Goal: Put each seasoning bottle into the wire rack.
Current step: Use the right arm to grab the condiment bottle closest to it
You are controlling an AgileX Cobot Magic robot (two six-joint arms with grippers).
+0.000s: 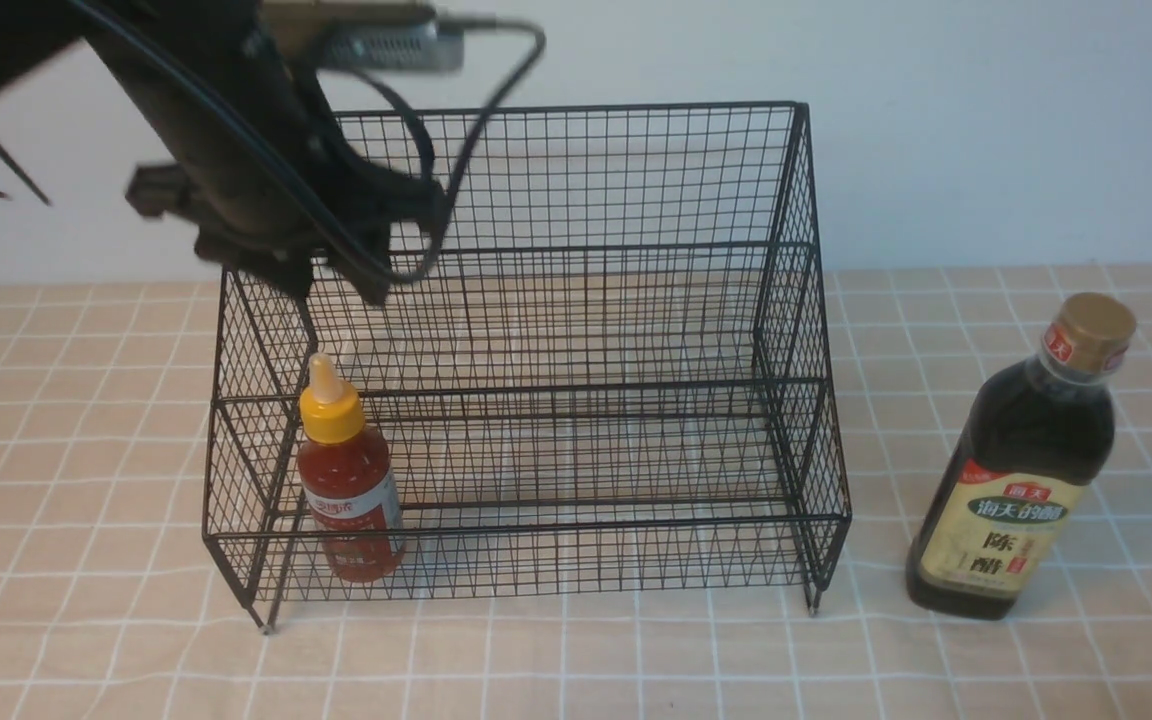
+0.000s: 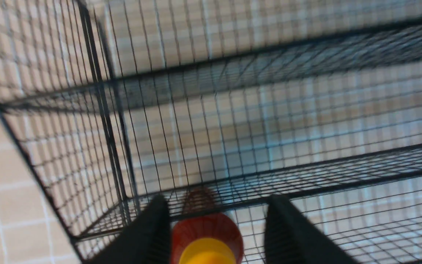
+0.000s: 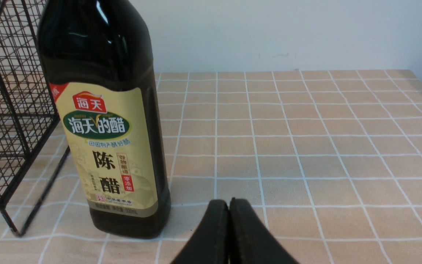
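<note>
Red sauce btl (image 1: 348,490) stood inside wire rack (image 1: 576,250), lower left; left gripper (image 2: 216,200) hung spread, empty. Vinegar btl (image 1: 1021,470), frame right, outside rack, prob. heavy & slick: grab mid-body. Right gripper (image 3: 229,205) was pinched closed.

The dark vinegar bottle (image 3: 104,121), standing just right of the wire rack (image 1: 796,300), carried a cream label (image 3: 112,165) reading "海天" on a red badge, "海天的醋" in a green oval beneath, and large black "陈醋" lower down. Its smaller print was too fine to read. The red sauce bottle (image 1: 346,480), inside the rack's front left corner, bore a white label (image 1: 348,512) whose red lettering was too blurred to read.
</note>
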